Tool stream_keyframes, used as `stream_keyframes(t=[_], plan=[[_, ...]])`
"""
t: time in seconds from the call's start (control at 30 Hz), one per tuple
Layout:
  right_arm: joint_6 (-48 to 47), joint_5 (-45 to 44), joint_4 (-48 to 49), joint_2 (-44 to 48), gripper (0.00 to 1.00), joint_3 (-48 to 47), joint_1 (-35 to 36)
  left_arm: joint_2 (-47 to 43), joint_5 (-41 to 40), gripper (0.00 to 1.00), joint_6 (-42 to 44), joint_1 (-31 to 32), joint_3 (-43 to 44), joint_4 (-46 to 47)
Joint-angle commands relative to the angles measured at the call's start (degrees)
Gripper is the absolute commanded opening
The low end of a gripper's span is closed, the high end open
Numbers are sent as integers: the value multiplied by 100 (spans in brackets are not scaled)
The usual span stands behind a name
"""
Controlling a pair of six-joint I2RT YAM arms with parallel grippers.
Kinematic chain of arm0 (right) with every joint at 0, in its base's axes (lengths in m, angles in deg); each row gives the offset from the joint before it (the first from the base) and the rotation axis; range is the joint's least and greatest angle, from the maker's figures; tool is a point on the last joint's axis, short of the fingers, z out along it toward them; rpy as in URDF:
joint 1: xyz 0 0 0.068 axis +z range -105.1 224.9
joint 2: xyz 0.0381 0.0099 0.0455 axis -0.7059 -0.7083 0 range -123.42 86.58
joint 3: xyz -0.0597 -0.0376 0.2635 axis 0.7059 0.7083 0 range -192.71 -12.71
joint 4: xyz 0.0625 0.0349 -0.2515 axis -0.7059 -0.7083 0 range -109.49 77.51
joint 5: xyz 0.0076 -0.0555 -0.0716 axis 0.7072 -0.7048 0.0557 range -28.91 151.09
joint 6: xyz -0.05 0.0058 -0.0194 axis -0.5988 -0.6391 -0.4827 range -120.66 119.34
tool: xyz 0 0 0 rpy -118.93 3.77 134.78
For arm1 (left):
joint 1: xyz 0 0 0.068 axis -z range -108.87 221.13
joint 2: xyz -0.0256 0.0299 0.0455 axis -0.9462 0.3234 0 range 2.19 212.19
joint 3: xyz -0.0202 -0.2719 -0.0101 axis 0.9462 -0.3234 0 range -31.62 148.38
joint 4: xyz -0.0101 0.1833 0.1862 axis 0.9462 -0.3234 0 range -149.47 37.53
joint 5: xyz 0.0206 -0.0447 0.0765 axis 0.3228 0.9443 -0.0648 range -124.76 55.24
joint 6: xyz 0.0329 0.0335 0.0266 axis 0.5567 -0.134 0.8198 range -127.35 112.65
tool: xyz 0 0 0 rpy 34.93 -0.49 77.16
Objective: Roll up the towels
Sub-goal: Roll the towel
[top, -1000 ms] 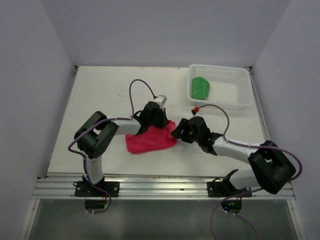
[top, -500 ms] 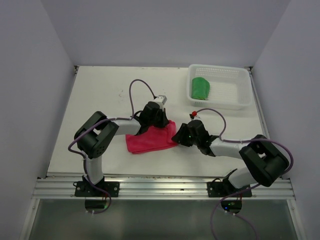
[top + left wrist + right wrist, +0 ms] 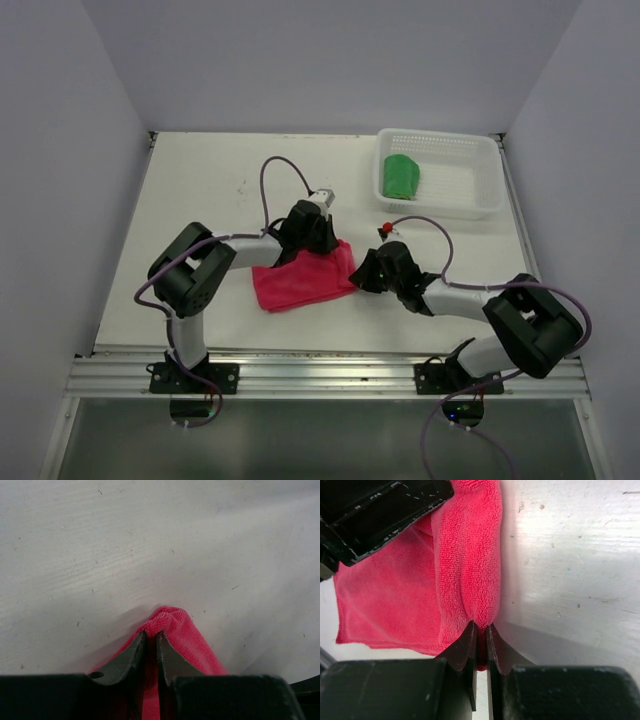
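The pink-red towel [image 3: 300,280] lies folded flat on the white table between both arms. My left gripper [image 3: 318,238] is at its far right corner, jaws shut on a pinched tuft of cloth [image 3: 170,620] in the left wrist view [image 3: 151,634]. My right gripper [image 3: 358,278] is at the towel's right edge; in the right wrist view [image 3: 482,626] its jaws are shut on a raised fold of the pink-red towel [image 3: 465,555]. The green towel [image 3: 402,176] sits rolled inside the basket, away from both grippers.
A clear mesh basket [image 3: 487,175] stands at the back right of the table. White walls close in the table on the left, back and right. The left gripper's black body [image 3: 380,510] shows at the top left of the right wrist view.
My right gripper has moved down onto the towel's right edge and closed on a fold of it. My left gripper has stayed at the far corner.
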Motion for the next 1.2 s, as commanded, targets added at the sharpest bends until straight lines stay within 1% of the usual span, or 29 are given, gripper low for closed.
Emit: stream_keyframes(t=[0.0,0.03,0.1,0.13,0.23,0.33,0.53,0.57,0.7,0.8,0.97,1.17], plan=[[-668,-398,-637,287,0,-37,43,-194,-98,18,126,-161,327,-287],[-747,-529,-846,322,0,-72,61,-186,-11,20,91,-169,380,-348],[-984,-740,-1076,489,0,-177,140,-203,78,20,64,-196,503,-375],[-1063,-933,-1277,542,0,-212,175,-220,165,23,-5,-205,538,-410],[-1292,-1206,-1594,665,0,-309,263,-282,359,24,-216,-301,670,-507],[-1442,-1417,-1683,701,0,-344,351,-422,745,27,-410,-407,706,-490],[-1644,-2111,-1798,499,0,-529,842,-598,1237,27,-665,-556,724,-551],[-1653,-2217,-1946,490,0,-573,974,-642,1299,27,-700,-556,662,-534],[-1671,-2656,-2070,446,0,-687,1238,-792,1633,26,-972,-547,434,-270],[-1723,-2911,-2272,340,0,-871,1423,-844,1616,26,-1017,-547,345,-287],[-1785,-3746,-3105,33,0,-1406,1739,-932,1519,25,-938,-626,240,-481],[-1907,-4142,-3502,-222,0,-1785,1985,-1020,1695,25,-938,-924,152,-507]])
